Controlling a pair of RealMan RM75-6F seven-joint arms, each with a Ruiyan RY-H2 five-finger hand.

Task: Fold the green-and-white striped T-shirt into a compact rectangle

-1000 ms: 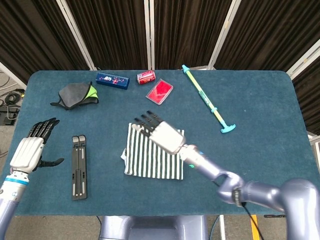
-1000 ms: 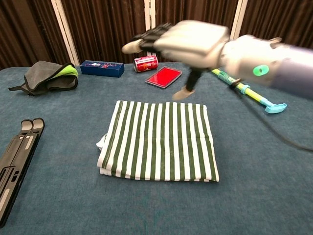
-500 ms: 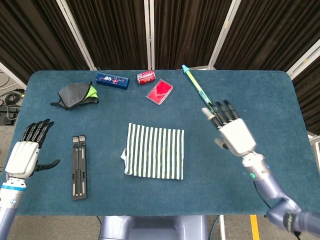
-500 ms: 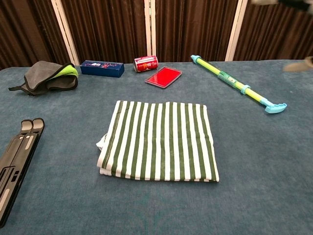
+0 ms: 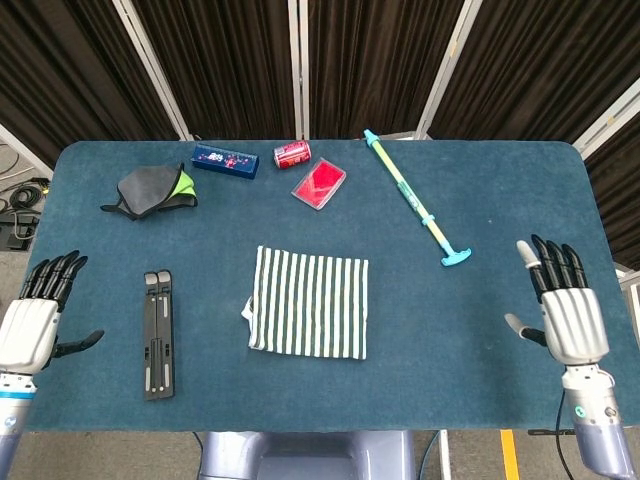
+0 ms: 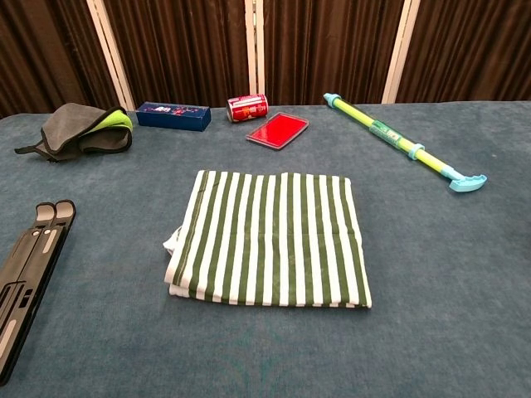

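Striped T-shirt (image 5: 310, 316) lies folded into a flat rectangle at mid-table, stripes running front to back, a bit of white fabric poking out at its left edge; nothing touches it. Left hand (image 5: 30, 325) at the table's left edge, fingers straight and spread, thumb out, holding nothing. Right hand (image 5: 566, 308) at the right edge, same pose, fingers apart, empty. Both hands well apart from the shirt; neither shows in the chest view.

Containers: one blue box (image 5: 225, 160), closed, contents cannot be told; one red can (image 5: 292, 153) lying on its side just right of the box; one red flat case (image 5: 319, 184), tilted, in front of the can, closed.

Other items, one each: grey and lime cloth bundle (image 5: 155, 188) at back left; black folding stand (image 5: 157, 333) flat at left, between the left hand and the shirt; yellow-green stick with cyan ends (image 5: 416, 198) lying diagonally at back right.

All on a blue table (image 5: 480, 380)
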